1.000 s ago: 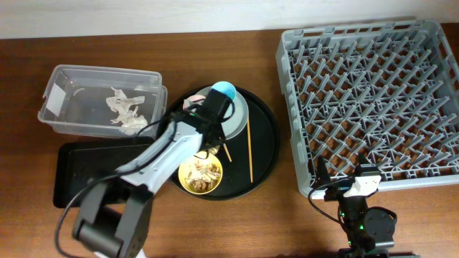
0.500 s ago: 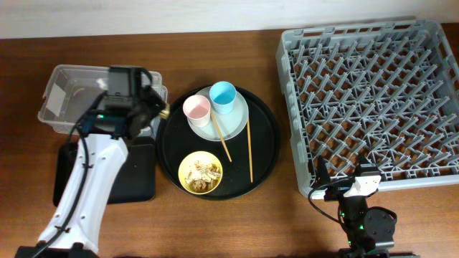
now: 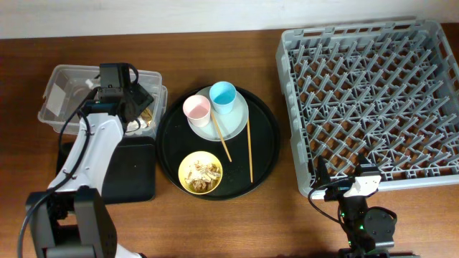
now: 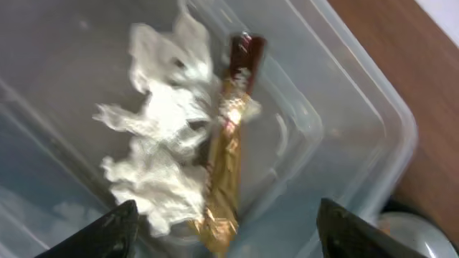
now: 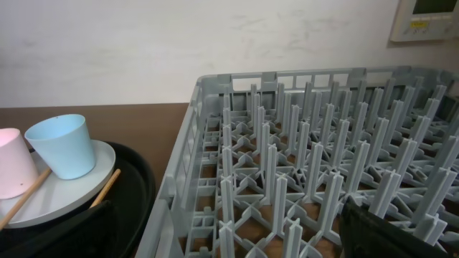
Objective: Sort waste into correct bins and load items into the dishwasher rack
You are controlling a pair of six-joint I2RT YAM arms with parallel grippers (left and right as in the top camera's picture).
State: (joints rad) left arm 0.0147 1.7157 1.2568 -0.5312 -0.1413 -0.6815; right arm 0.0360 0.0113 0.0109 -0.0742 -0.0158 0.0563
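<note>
The rack fills the right side of the table, reaching its far edge, and nothing sits among its pegs. A round black tray lies at the table's middle, just left of the rack. The box stands toward the far left corner. The shallow black tray lies just nearer than the box, toward the near left corner. On the far part of the round tray rests the plate. The pink cup and the blue cup stand upright on it, side by side. The bowl sits on the near part of the round tray and holds the food scraps. One of the chopsticks lies flat on the round tray to the right of the bowl. The other slants with one end on the plate's rim. Inside the right end of the box lies the paper, with the wrapper touching its right side. The left gripper hovers over that end of the box, its jaws spread wide with nothing between them. The right gripper sits at the near edge by the rack's near left corner. Its jaws are also parted and empty.
</note>
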